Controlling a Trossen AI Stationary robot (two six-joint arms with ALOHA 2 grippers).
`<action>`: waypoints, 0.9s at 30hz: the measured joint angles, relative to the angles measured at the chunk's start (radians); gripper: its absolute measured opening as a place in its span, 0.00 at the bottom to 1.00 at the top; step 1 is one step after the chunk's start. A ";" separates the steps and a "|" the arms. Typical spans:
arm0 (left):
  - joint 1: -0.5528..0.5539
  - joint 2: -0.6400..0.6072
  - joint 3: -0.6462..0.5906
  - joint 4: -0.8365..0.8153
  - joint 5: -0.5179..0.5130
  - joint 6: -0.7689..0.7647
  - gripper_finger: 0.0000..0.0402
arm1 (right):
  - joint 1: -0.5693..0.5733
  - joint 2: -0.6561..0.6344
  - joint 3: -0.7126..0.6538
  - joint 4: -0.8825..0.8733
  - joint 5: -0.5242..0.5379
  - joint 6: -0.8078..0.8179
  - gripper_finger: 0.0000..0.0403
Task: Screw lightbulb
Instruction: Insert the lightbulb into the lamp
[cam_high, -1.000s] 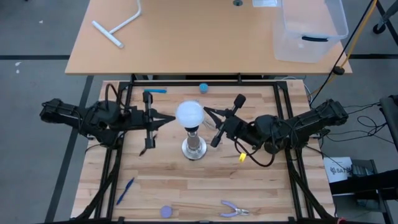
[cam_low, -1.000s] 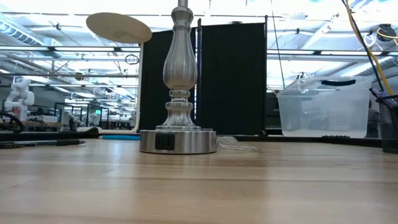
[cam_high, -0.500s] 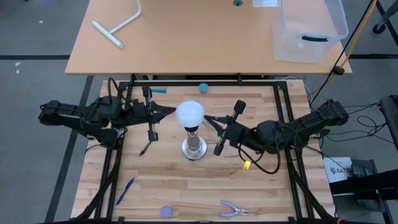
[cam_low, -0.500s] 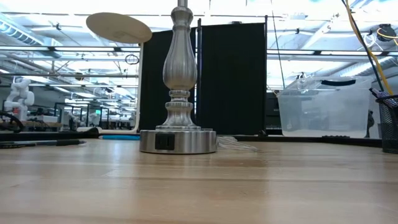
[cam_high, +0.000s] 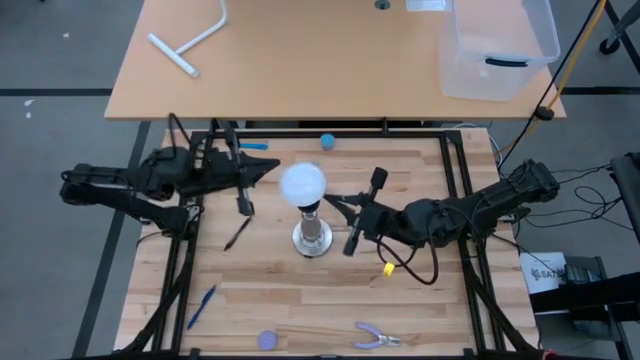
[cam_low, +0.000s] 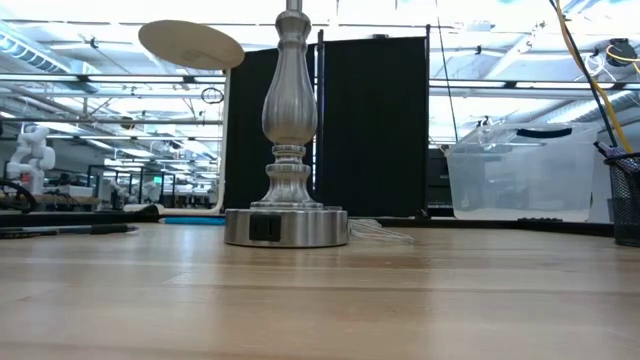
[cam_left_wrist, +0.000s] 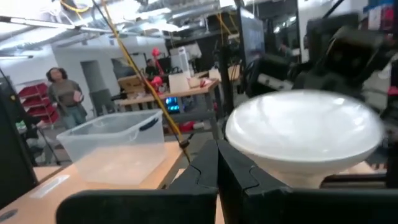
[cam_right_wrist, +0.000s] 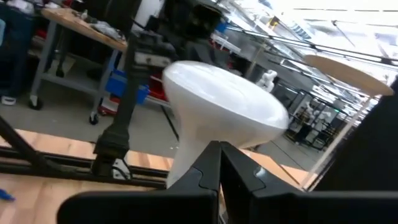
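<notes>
Flanking the lightbulb (cam_high: 304, 184) from either side, both grippers hold their fingers pressed together and carry nothing. The left gripper (cam_high: 272, 167) points its closed tips at the globe from the left, just apart from it. The right gripper (cam_high: 331, 198) aims at the neck region from the right, near but clear. The bulb sits upright atop the silver stand (cam_high: 312, 237), whose round base rests on the wooden table (cam_high: 420, 320). A small blue ball (cam_high: 327, 141) lies near the table's far edge.
</notes>
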 joint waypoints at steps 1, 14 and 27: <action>-0.008 -0.010 0.000 0.002 0.000 0.004 0.00 | 0.000 0.000 0.000 0.000 0.019 -0.002 0.00; -0.168 -0.025 0.001 0.014 0.021 0.078 0.00 | -0.049 0.000 0.000 0.143 0.083 -0.129 0.00; -0.184 0.036 0.001 0.008 0.025 0.078 0.00 | -0.068 0.000 0.000 0.162 0.001 -0.129 0.00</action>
